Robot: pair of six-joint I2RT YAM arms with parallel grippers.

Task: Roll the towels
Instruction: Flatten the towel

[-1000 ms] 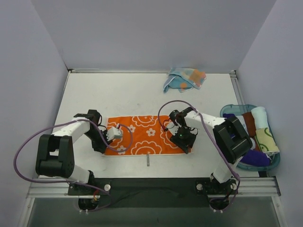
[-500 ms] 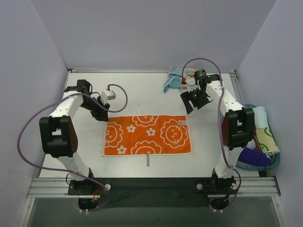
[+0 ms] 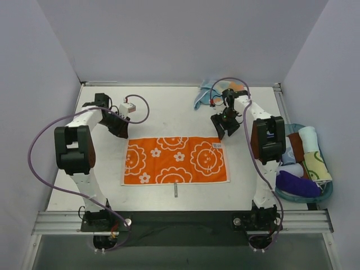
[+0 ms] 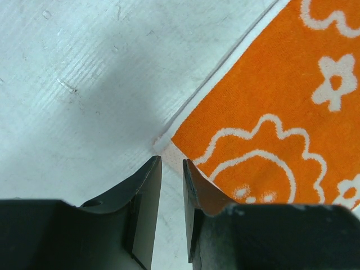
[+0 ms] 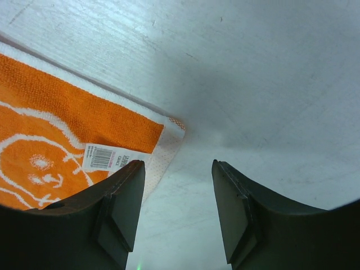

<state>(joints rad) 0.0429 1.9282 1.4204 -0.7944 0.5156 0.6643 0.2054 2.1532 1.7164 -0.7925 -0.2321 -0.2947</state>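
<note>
An orange towel (image 3: 176, 160) with white flower outlines lies flat and spread in the middle of the table. My left gripper (image 3: 121, 130) hovers at its far left corner (image 4: 164, 144), jaws a narrow gap apart with only bare table between them (image 4: 171, 164). My right gripper (image 3: 224, 127) hangs just off the far right corner (image 5: 171, 126), beside the barcode label (image 5: 106, 158), jaws wide with nothing in them (image 5: 179, 167). A light blue towel (image 3: 205, 99) with orange patches lies crumpled at the back, partly behind the right arm.
A teal tray (image 3: 327, 193) at the right edge holds several rolled cloths, among them a purple one (image 3: 298, 184). A small grey object (image 3: 176, 190) lies just in front of the orange towel. Walls close the table at the back and sides.
A second ago both grippers were low at the towel's two ends. They have since moved to its far corners, and their jaws widened; the towel now lies flat.
</note>
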